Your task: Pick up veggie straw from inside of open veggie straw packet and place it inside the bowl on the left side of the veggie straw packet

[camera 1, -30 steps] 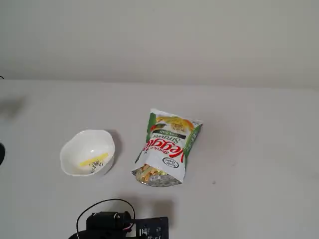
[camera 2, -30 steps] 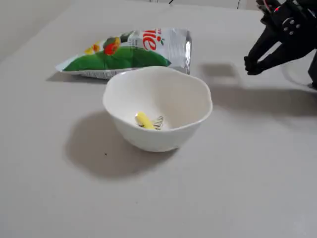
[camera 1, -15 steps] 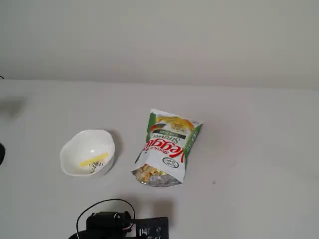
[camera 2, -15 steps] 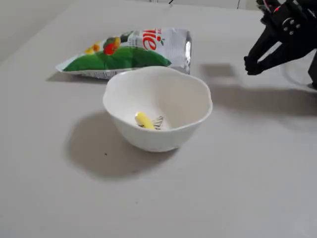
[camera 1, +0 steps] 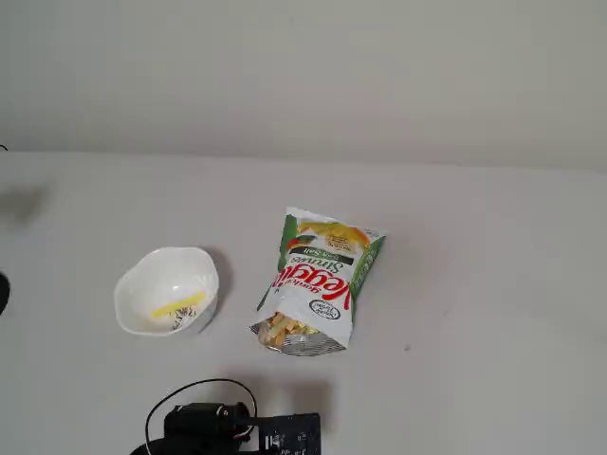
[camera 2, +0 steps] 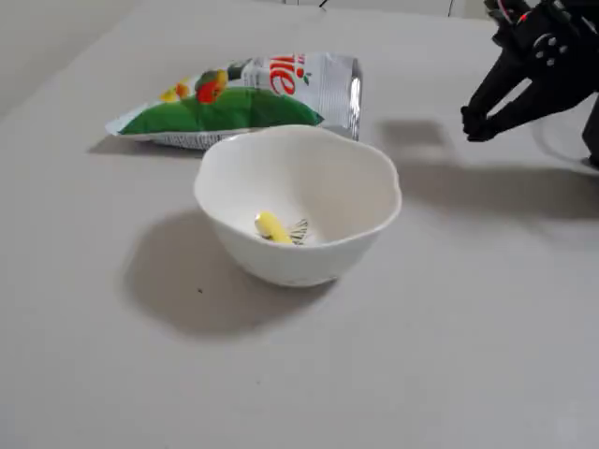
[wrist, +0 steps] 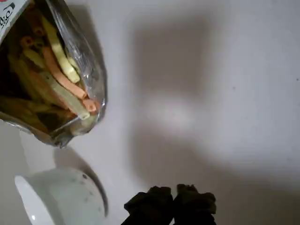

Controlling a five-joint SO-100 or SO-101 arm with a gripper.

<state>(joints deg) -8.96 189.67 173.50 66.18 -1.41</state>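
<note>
Inside the bowl [camera 1: 142, 284] lies one veggie straw [camera 1: 177, 305] (task apparently done), while the pincer [camera 2: 477, 123] hangs closed, empty, beside the packet [camera 1: 320, 280].

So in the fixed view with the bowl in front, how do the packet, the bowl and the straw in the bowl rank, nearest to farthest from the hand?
Measured from the hand, at upper right:
1-2. The veggie straw packet, foil mouth towards the hand, and the bowl, by its right rim: too close to call.
3. The veggie straw, on the bowl's bottom, left of centre: farthest.
</note>
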